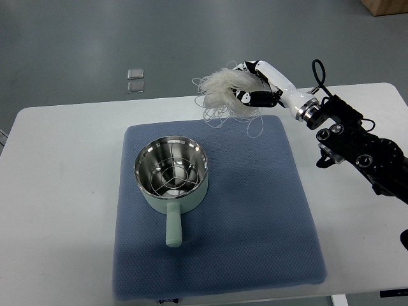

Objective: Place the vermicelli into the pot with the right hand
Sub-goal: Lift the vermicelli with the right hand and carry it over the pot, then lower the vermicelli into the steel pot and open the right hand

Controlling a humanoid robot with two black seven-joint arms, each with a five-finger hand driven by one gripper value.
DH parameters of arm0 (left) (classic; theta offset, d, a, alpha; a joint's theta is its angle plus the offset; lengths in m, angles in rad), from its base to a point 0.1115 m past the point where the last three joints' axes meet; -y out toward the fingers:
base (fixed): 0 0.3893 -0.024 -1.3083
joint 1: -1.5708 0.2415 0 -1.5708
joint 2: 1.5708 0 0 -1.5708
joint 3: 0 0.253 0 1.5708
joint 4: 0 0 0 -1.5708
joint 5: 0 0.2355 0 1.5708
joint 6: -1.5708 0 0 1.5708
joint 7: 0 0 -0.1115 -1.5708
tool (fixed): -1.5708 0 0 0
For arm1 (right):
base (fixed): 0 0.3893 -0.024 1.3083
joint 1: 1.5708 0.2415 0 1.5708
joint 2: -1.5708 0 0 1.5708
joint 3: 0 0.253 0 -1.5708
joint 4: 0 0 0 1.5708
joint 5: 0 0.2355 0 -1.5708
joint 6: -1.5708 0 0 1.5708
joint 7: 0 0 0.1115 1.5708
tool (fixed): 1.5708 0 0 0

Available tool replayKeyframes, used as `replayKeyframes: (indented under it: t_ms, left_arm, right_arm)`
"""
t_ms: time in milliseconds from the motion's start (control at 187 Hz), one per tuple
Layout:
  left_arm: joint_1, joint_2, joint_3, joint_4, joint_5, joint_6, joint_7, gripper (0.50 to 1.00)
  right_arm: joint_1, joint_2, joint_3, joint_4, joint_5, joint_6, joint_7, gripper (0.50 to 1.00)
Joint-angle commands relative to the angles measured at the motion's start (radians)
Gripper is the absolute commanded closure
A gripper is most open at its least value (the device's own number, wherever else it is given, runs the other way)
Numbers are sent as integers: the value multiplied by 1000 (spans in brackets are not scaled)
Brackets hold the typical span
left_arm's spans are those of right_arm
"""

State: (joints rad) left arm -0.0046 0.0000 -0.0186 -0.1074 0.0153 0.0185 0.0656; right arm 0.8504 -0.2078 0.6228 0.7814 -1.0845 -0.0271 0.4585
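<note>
Vermicelli in hand, pot waiting empty

The right hand is gripping the vermicelli with curled fingers, holding it over the blue mat's far edge; carrying it across to the pot and releasing is remaining.

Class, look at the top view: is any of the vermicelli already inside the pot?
No. The vermicelli is bunched in the right hand above the mat's far edge, and the pot holds only a wire rack.
</note>
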Motion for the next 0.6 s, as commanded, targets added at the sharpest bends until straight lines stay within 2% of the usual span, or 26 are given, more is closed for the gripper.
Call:
replayKeyframes:
  t_ms: [0,364,594]
  left_arm:
    - [0,0,0,0,0,0,0,500]
    - [0,0,0,0,0,0,-1,500]
    - [0,0,0,0,0,0,0,500]
  right_arm:
    - [21,27,0,30,0,13,0,1000]
    - [-5,76,-15,160,-6,118,14,991]
    - [-56,99,-20,162,-18,122,12,983]
